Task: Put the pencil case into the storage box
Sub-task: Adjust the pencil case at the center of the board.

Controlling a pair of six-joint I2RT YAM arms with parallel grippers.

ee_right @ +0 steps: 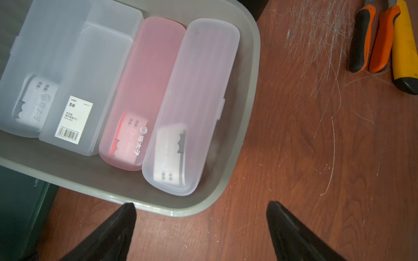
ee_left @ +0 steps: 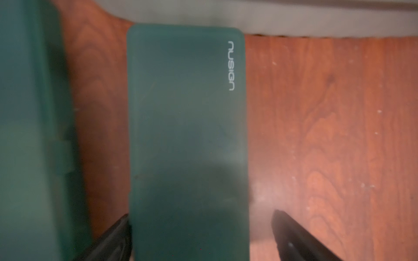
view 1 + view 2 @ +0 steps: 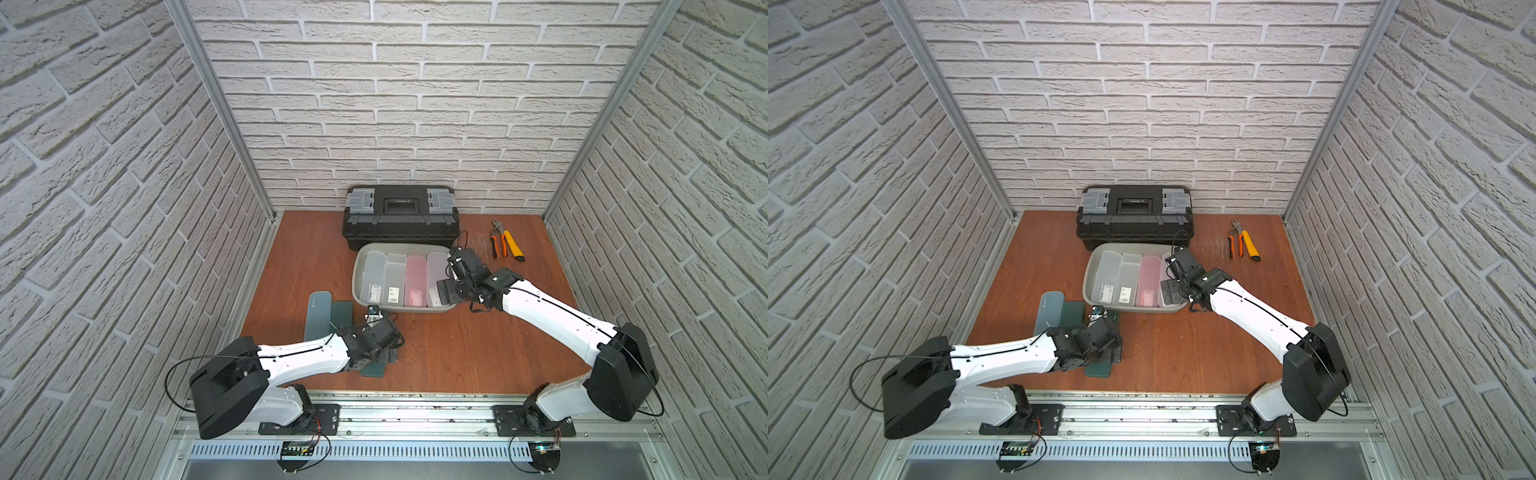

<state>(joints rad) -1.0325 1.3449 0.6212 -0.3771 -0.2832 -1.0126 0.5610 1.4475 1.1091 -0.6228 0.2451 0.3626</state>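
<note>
Left hand (image 2: 200, 214) of mine is spread as wide as it goes, 1 finger on each side of the dark green pencil case (image 2: 185, 113), gripping nothing yet. That case lies flat on the table (image 2: 328, 135), its far end just beside the storage box (image 1: 251, 90), and I straddle its narrow width because that is the span I can close on. My right hand (image 1: 200, 204) hangs open and empty over the box's near corner. 4 other cases (image 1: 144, 85) fill the box side by side, so I expect mine must lie on top.
</note>
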